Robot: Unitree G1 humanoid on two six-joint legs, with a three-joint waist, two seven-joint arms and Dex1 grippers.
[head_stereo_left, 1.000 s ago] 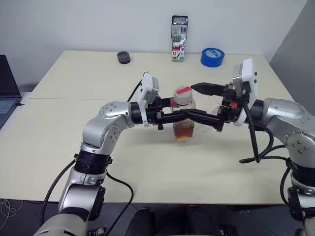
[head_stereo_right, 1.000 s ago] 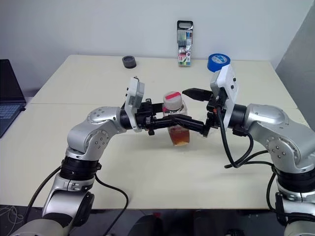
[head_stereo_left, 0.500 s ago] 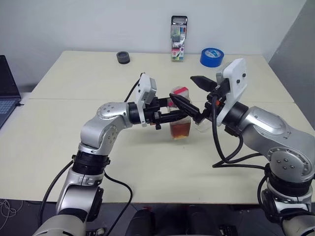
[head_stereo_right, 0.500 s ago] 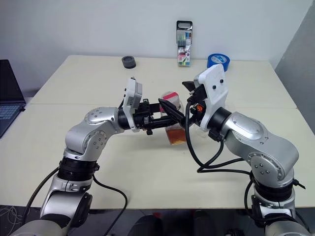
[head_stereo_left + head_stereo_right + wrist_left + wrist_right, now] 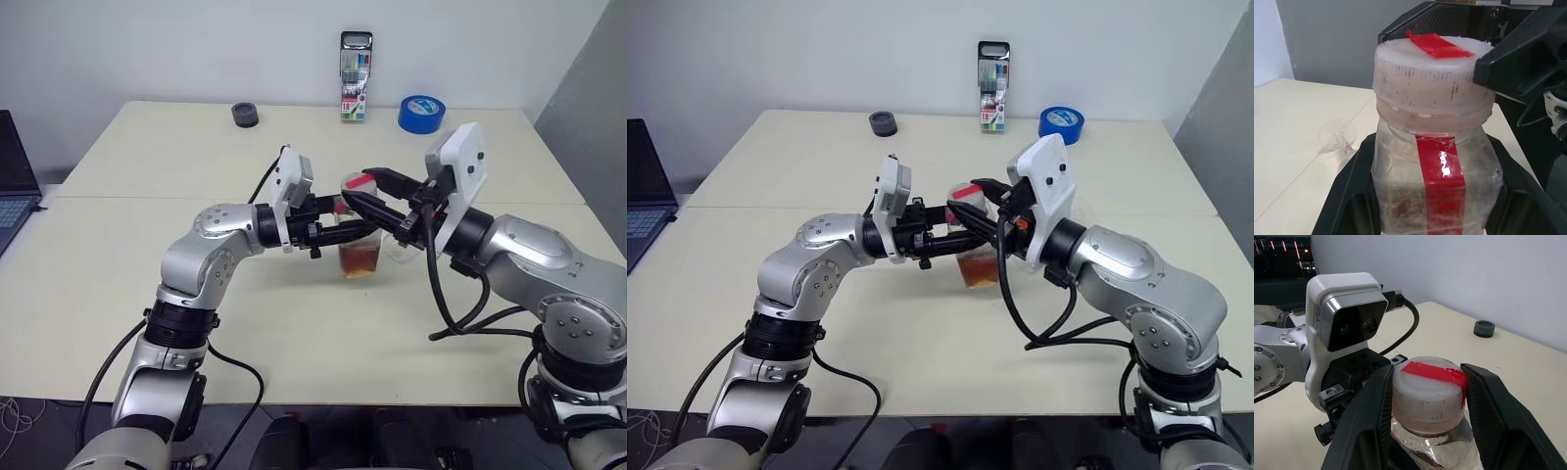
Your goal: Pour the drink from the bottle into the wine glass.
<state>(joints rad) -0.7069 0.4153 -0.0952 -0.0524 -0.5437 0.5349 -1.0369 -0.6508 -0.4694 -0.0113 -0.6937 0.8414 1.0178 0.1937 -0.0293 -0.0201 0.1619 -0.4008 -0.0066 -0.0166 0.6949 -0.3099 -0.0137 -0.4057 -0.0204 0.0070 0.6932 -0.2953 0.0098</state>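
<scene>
Standing near the middle of the cream table (image 5: 127, 294) in the left eye view, the bottle (image 5: 360, 235) is clamped at its body by the left gripper (image 5: 355, 232), which reaches in from the left. Reddish-brown drink (image 5: 361, 260) fills its lower part. The right gripper (image 5: 377, 193) comes in from the right, one black finger on each side of the cap (image 5: 358, 183). Just right of the bottle, half hidden behind the right arm, something clear sits on the table, too obscured to name. Along the far edge stand a small dark round object (image 5: 246, 115), an upright marker pack (image 5: 356, 90) and a blue tape roll (image 5: 422, 114). A laptop (image 5: 15, 186) shows at the left edge.

From the right eye view the same layout holds, with the right arm's white wrist housing (image 5: 1046, 201) blocking the table to the right of the bottle.

Through the left wrist view, the bottle fills the space between the left gripper's fingers (image 5: 1347, 196), which press its two sides. A red strip (image 5: 1440, 171) runs down its front and over the pale cap. One finger of the right gripper sits against the cap's side. Beyond, the wine glass (image 5: 1338, 137) lies on its side on the table.

Seen in the right wrist view, the right gripper's fingers (image 5: 1371, 416) flank the cap closely, touching it or very nearly so. The left wrist camera housing (image 5: 1344, 328) stands to the left of the cap.
</scene>
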